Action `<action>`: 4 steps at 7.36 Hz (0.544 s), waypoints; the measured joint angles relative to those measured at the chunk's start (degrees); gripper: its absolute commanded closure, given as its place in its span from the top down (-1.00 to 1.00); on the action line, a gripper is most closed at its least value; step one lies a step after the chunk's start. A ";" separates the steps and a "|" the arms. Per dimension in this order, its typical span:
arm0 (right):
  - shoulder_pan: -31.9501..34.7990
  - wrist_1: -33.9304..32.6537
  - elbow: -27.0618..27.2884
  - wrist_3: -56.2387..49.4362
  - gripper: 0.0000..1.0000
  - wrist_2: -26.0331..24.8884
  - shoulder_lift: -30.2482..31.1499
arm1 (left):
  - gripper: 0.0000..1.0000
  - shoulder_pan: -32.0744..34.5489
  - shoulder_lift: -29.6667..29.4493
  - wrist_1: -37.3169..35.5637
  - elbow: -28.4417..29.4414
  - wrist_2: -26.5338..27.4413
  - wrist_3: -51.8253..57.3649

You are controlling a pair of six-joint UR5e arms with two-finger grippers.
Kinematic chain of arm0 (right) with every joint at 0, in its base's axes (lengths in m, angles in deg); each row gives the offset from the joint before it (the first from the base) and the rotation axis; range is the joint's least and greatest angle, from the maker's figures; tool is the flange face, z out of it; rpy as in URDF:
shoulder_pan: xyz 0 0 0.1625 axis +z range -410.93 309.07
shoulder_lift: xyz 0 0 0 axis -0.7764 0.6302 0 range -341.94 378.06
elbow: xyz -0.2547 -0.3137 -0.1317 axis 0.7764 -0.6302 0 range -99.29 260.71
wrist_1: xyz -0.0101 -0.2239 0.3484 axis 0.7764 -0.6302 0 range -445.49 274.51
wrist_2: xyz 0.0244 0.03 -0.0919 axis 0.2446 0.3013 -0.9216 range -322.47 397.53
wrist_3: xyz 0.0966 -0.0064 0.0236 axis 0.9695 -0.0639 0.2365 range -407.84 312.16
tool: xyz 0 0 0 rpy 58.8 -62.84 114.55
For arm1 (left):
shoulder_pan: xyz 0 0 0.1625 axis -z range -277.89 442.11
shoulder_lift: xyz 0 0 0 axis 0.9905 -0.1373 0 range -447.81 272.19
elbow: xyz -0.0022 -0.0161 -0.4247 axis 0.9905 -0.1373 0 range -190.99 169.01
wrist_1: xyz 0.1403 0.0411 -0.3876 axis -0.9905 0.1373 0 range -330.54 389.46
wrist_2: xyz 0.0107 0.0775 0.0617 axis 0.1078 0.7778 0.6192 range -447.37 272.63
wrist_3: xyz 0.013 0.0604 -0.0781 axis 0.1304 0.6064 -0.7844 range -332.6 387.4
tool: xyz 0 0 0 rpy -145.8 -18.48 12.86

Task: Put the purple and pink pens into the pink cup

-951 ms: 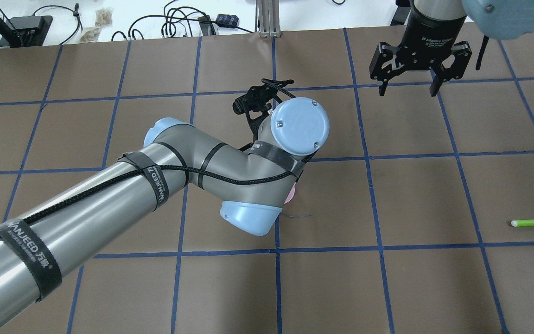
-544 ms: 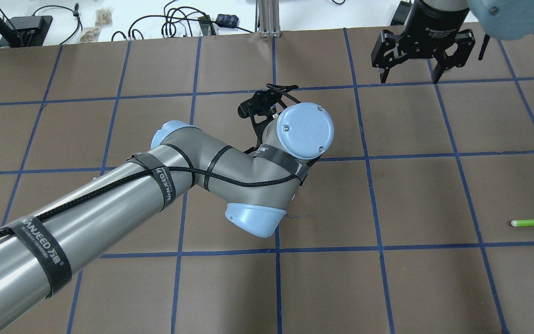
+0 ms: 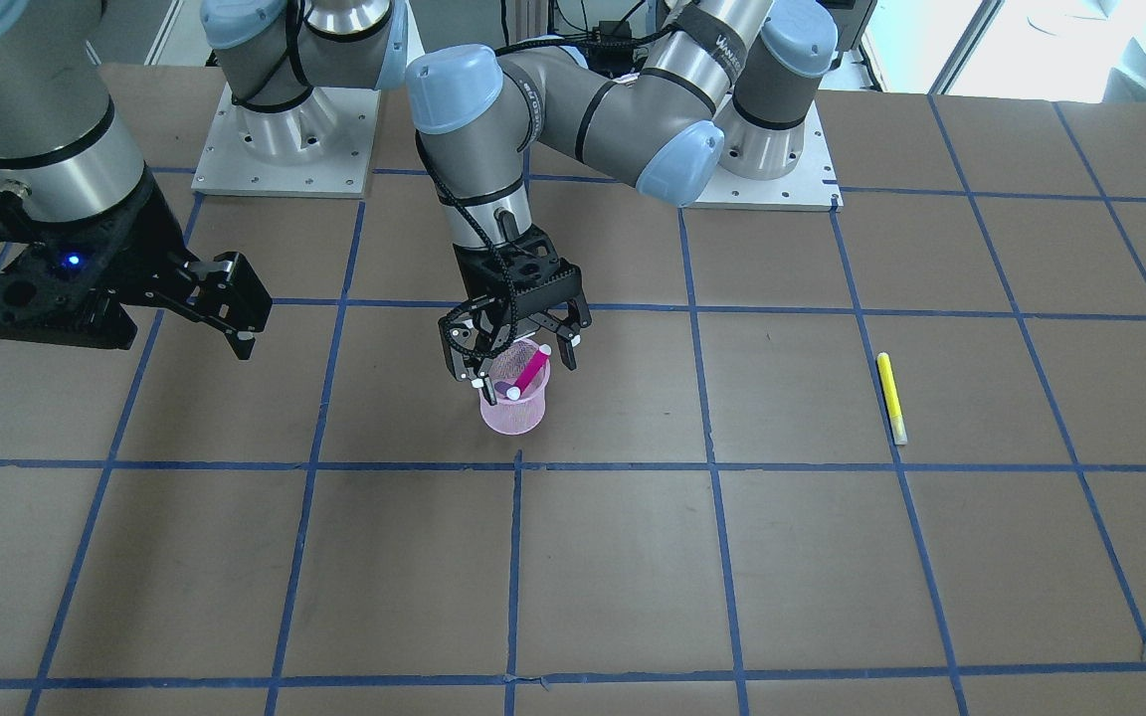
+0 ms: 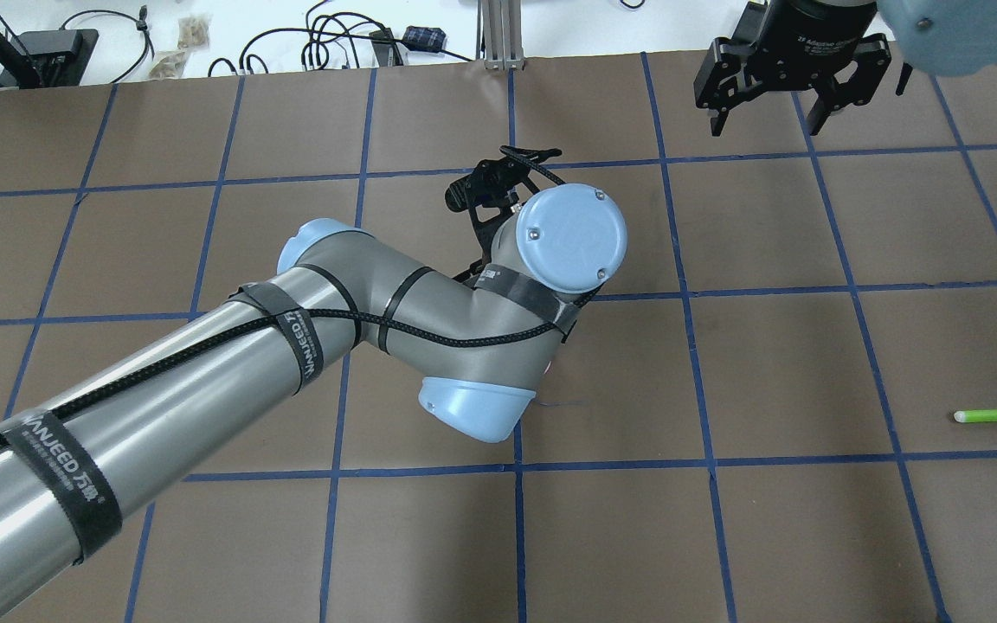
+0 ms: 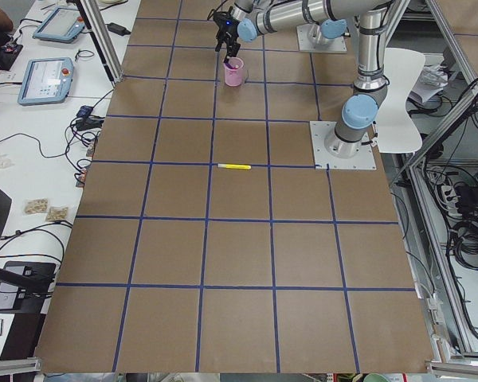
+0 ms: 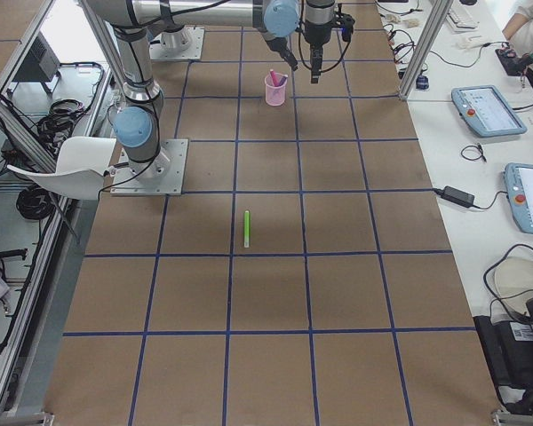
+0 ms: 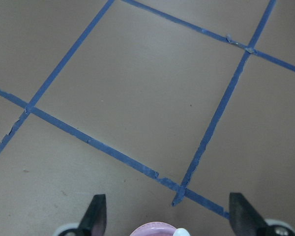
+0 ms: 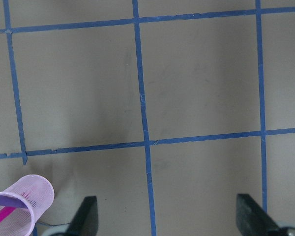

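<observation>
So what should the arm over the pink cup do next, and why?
Probably lift the left gripper straight up and away. Its jaws are open and empty, and the pink pen and purple pen already sit in the pink cup, so a straight lift should avoid knocking them.

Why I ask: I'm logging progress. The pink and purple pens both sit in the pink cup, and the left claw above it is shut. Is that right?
Not quite. The left claw above the pink cup is open, not shut: the left wrist view shows its fingers spread wide, holding nothing. The pink pen and purple pen do both sit in the cup.
</observation>
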 measured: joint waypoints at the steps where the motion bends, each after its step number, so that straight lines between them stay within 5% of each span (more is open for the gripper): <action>1: 0.01 0.01 0.01 -0.01 1.00 0.00 -0.01 | 1.00 -1.03 0.93 1.94 1.37 -0.64 5.88; 4: 0.06 0.53 0.29 0.21 1.00 0.06 0.09 | 1.00 -12.08 4.42 20.73 9.47 -8.53 19.62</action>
